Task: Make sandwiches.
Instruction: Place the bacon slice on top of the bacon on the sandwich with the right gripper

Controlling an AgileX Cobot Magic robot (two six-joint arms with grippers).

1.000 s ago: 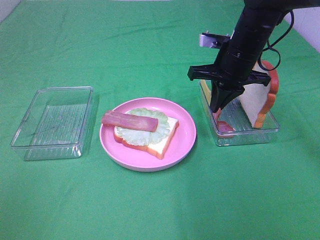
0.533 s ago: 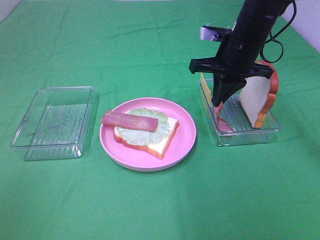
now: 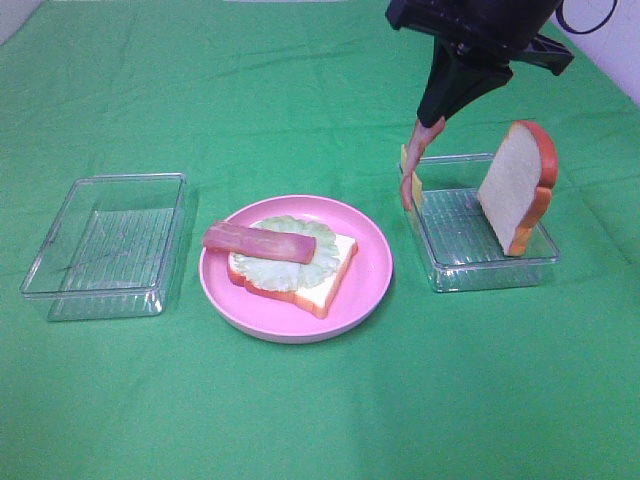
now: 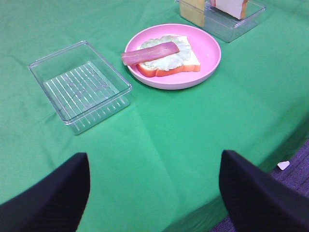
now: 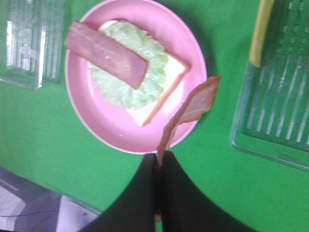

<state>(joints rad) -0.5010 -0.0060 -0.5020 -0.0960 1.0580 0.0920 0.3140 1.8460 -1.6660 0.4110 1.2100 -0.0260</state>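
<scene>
The right gripper [image 3: 432, 118] is pinching the top end of a bacon strip [image 3: 414, 162] between fully closed jaws. The strip is dangling free in the air just right of the plate [image 3: 375, 272], by the nearest wall of the right tray [image 3: 490, 272]. On the plate the open sandwich [image 3: 335, 262] is lying flat: a bread slice [image 3: 325, 287] is sitting at the bottom, lettuce [image 3: 272, 268] is covering most of it, and a second strip [image 3: 260, 241] is resting across the lettuce. Right of the plate, inside the tray, another slice [image 3: 512, 185] is standing on edge at the side farthest from the plate, tilting a little; the cheese [image 3: 417, 188] is standing upright at the wall nearest the plate. Left of the plate a second tray [image 3: 105, 300] is sitting apart from it on the green cloth [image 3: 300, 420]. The left gripper [image 4: 154, 162] is hanging well back from the plate, on the second tray's side, with its fingers spread wide and gripping nothing.
</scene>
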